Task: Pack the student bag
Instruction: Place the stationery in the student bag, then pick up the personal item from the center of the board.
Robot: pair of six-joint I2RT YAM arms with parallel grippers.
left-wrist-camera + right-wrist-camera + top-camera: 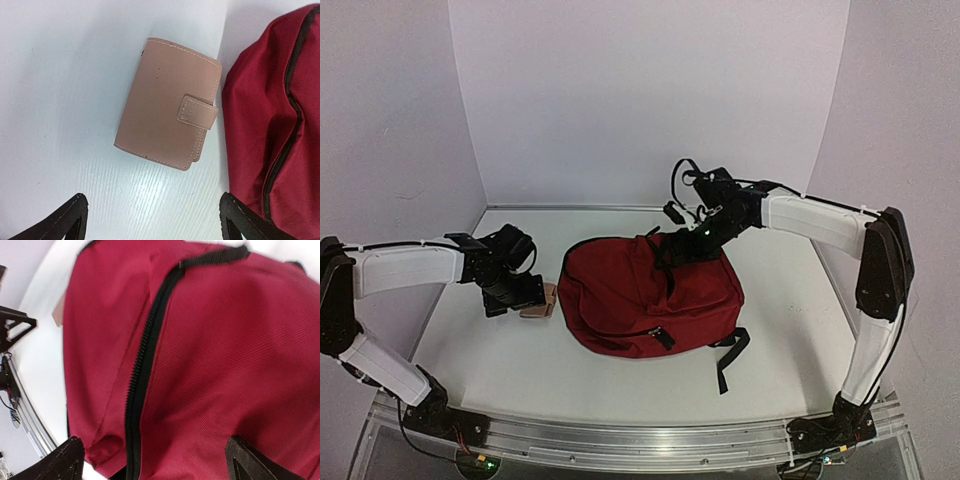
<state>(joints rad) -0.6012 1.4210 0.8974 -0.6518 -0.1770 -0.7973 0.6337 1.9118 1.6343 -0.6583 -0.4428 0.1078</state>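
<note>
Left wrist view: the left tool (150, 222) hangs released above a pinkish-tan leather wallet (167, 102) lying flat on the white desk (60, 75), just beside the dark red fabric student bag (265, 110) at mid-desk. The right tool (152, 460) is spread wide over the bag's black zipper (145, 350), grasping nothing.

The white table (790, 330) carried a dark red fabric backpack (650, 295) with black zippers, lying flat. A pale pink leather wallet (167, 117) lay closed just beside it, on the left arm's side.
</note>
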